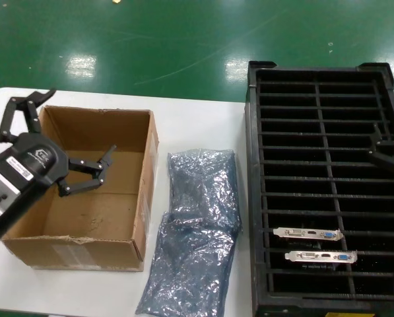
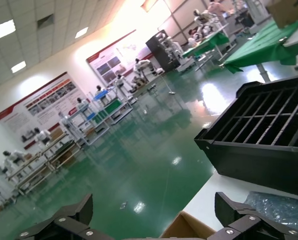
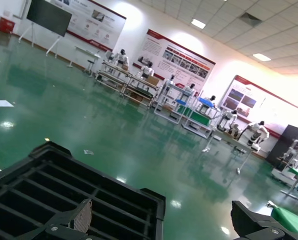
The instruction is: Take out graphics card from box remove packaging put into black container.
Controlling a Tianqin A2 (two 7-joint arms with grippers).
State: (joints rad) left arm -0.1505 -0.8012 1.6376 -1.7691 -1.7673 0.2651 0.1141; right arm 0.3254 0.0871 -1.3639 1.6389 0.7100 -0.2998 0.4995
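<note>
Left gripper (image 1: 51, 142) spread wide, left of frame, over brown corrugated cardboard box (image 1: 142, 198), which looks empty.

Right gripper (image 1: 384, 150) at right edge above black slatted plastic container (image 1: 259, 198); finger state unclear.

Two bracketed graphics cards (image 1: 309, 233) slotted lower right.

Two crinkly grey-blue bags (image 1: 200, 224) lie centre.

Risk: left fingers snagging box wall, dragging it.

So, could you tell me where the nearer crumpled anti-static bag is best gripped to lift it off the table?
Probably from above, pinching a raised crease near the middle of the nearer bag: it lies flat on the table, offering no liftable edge.
</note>
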